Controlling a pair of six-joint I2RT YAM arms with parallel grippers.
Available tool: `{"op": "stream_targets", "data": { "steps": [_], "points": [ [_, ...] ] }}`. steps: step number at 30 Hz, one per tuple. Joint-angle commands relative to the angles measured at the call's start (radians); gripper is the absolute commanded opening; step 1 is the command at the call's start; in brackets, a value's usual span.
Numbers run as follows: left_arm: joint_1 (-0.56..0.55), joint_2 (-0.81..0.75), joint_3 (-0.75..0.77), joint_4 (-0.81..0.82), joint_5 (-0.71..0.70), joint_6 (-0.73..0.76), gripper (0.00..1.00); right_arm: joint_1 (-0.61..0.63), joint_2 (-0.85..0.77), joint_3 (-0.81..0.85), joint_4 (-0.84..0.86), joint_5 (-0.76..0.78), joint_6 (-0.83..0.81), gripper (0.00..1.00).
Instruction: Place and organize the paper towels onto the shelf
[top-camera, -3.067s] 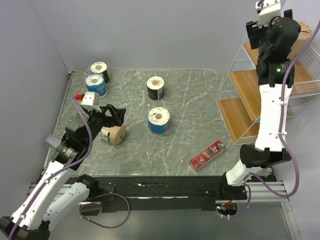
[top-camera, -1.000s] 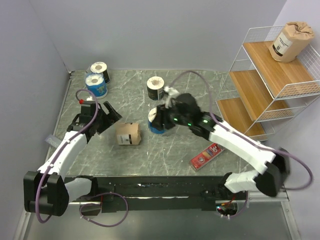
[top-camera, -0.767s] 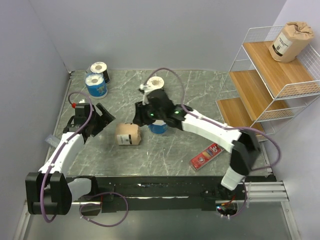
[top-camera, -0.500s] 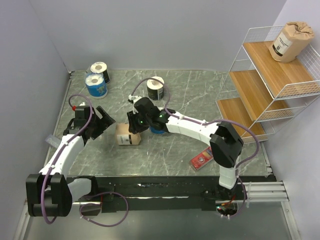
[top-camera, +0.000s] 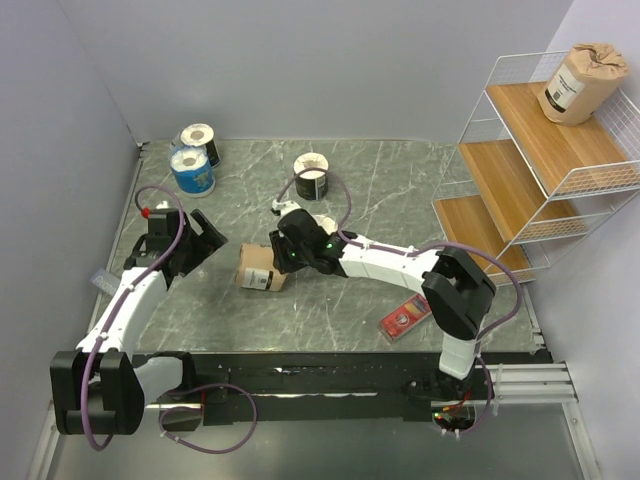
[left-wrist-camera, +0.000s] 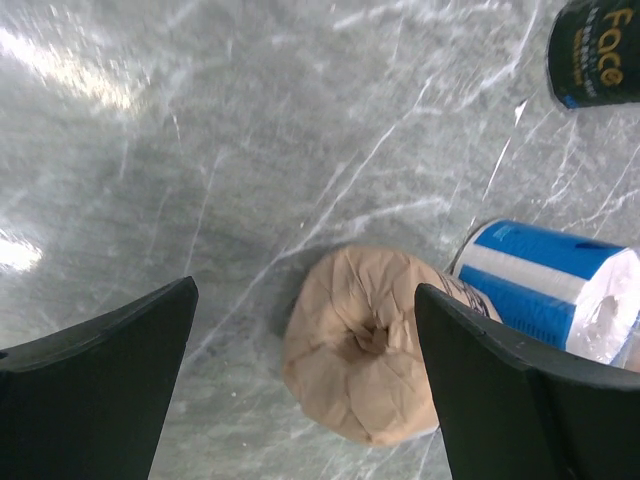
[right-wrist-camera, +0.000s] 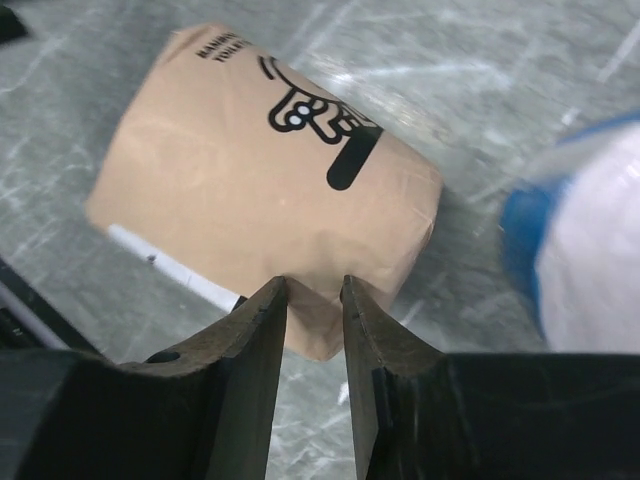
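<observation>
- Moved: right gripper (right-wrist-camera: 313, 292) went from high up by the shelf down to the brown roll (top-camera: 258, 272), and its fingers closed in the last second.
- Brown roll lies on its side on the table (top-camera: 400, 200), left of centre, printed label up.
- Right gripper is clamped on the brown roll's near edge, with wrapper pinched in the narrow gap.
- Blue roll sits just beside the brown roll on its right, mostly hidden under the right arm (top-camera: 385, 262) from above.
- Left gripper (left-wrist-camera: 305, 290) is spread wide and holds nothing. It faces the brown roll's crimped end without touching it.
- Black roll (top-camera: 311, 177) stands upright farther back, apart.
- Corner blue roll (top-camera: 190, 170) and corner black roll (top-camera: 200, 140) stand together at the far left.
- Shelf (top-camera: 520, 185) is at the right, with the shelf roll (top-camera: 583, 72) tilted on its top tier.
- Red box (top-camera: 412, 312) lies flat near the front right.
</observation>
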Motion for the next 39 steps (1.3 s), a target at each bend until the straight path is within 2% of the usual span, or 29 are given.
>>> {"op": "stream_targets", "data": {
  "steps": [1, 12, 19, 21, 23, 26, 28, 29, 31, 32, 33, 35, 36, 39],
  "points": [
    [0.004, -0.005, 0.079, -0.034, -0.064, 0.055, 0.96, 0.000, -0.027, -0.083, -0.080, 0.119, 0.029, 0.36],
    [0.004, -0.039, 0.151, -0.067, -0.119, 0.123, 0.96, 0.025, -0.210, -0.235, -0.196, 0.189, 0.118, 0.38],
    [0.002, -0.027, 0.252, -0.089, -0.162, 0.204, 0.96, 0.120, -0.372, -0.140, -0.358, 0.220, 0.100, 0.45],
    [-0.005, -0.027, 0.264, -0.081, -0.162, 0.210, 0.97, 0.138, -0.394, -0.102, -0.367, 0.226, 0.085, 0.46],
    [-0.004, -0.030, 0.223, -0.060, -0.121, 0.195, 0.97, 0.147, -0.403, -0.072, -0.306, 0.217, 0.019, 0.47],
    [-0.004, -0.027, 0.168, -0.046, -0.125, 0.151, 0.97, 0.151, -0.341, 0.031, -0.240, 0.200, -0.101, 0.51],
    [-0.004, -0.022, 0.185, -0.095, -0.163, 0.131, 0.96, 0.152, -0.232, 0.130, -0.271, 0.183, -0.147, 0.54],
    [-0.001, -0.028, 0.188, -0.112, -0.200, 0.118, 0.97, 0.155, -0.187, 0.244, -0.332, 0.174, -0.185, 0.56],
    [0.002, -0.071, 0.176, -0.135, -0.309, 0.086, 0.96, 0.163, -0.066, 0.354, -0.390, 0.182, -0.207, 0.58],
    [0.005, -0.097, 0.165, -0.138, -0.344, 0.075, 0.96, 0.164, -0.028, 0.445, -0.444, 0.183, -0.224, 0.59],
    [0.004, -0.157, 0.159, -0.141, -0.413, 0.063, 0.96, 0.164, 0.033, 0.484, -0.464, 0.183, -0.231, 0.61],
    [0.005, -0.256, 0.145, -0.137, -0.465, 0.065, 0.96, 0.169, 0.084, 0.582, -0.516, 0.188, -0.250, 0.64],
    [0.005, -0.290, 0.142, -0.135, -0.529, 0.054, 0.97, 0.170, 0.126, 0.609, -0.533, 0.192, -0.253, 0.69],
    [0.005, -0.399, 0.123, -0.127, -0.585, 0.028, 0.97, 0.172, 0.189, 0.685, -0.573, 0.203, -0.258, 0.71]
  ]
}}
